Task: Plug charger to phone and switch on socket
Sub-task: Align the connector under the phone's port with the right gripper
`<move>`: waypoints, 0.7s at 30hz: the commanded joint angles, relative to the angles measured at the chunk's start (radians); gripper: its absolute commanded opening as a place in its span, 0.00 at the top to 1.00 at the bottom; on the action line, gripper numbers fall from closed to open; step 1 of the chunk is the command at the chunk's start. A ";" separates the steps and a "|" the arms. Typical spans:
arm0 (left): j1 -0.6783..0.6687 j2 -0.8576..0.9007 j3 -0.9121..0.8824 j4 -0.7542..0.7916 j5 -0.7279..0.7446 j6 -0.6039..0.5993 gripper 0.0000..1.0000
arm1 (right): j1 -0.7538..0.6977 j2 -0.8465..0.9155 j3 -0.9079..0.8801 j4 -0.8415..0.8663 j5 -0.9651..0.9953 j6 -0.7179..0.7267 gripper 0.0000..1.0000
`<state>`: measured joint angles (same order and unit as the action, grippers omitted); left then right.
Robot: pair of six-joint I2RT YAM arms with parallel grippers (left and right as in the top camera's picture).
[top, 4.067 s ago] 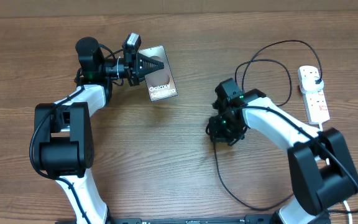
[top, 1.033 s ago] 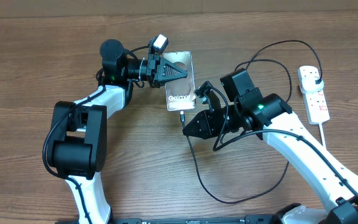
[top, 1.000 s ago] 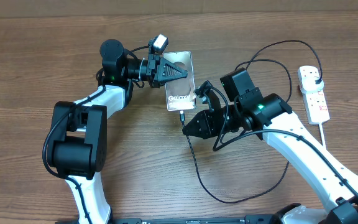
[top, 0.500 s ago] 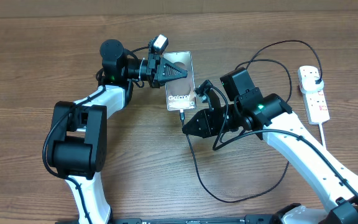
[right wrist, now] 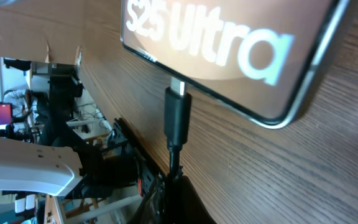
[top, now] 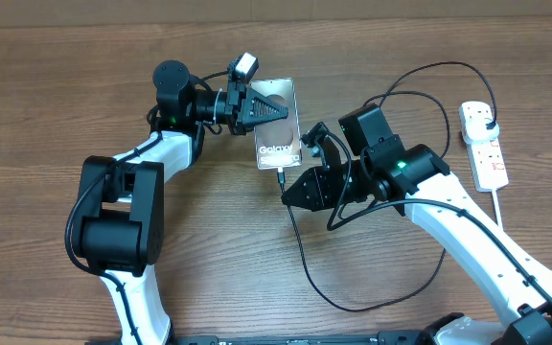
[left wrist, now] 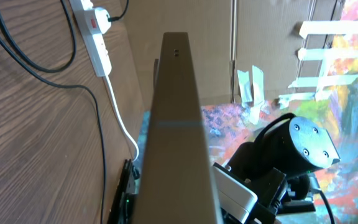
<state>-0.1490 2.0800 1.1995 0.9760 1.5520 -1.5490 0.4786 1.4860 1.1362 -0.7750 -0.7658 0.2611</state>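
One flat brownish-black slab, the phone [top: 278,125], upper centre of the overhead frame, white lettering near its lower end. Long axis roughly up-and-down in frame, lettered end pointing down, met at that short edge by the connector tip [right wrist: 178,115] of the charger [right wrist: 174,155]. Clamped edge-on in the left gripper [top: 284,111]; right gripper [top: 287,195] closed on the cable just behind the tip.
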 commanded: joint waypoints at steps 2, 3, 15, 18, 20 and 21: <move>-0.005 -0.012 0.014 0.009 0.028 -0.014 0.96 | -0.003 -0.003 0.016 0.037 0.002 0.018 0.96; -0.005 -0.012 0.014 0.009 0.028 -0.014 0.96 | -0.004 -0.003 0.016 0.039 0.002 0.024 0.96; -0.005 -0.012 0.014 0.009 0.028 -0.006 0.96 | -0.067 -0.004 0.016 0.043 -0.034 0.031 0.96; -0.005 -0.012 0.014 0.009 0.028 -0.006 0.96 | -0.067 -0.004 0.016 0.053 -0.066 0.031 0.96; -0.005 -0.012 0.014 0.009 0.027 -0.006 0.96 | -0.066 -0.004 0.016 0.057 -0.067 0.031 0.96; -0.005 -0.012 0.014 0.009 0.027 -0.006 0.96 | -0.064 -0.004 0.016 0.057 -0.067 0.031 0.96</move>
<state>-0.1493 2.0800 1.1995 0.9760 1.5539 -1.5490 0.4187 1.4860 1.1362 -0.7250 -0.8089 0.2882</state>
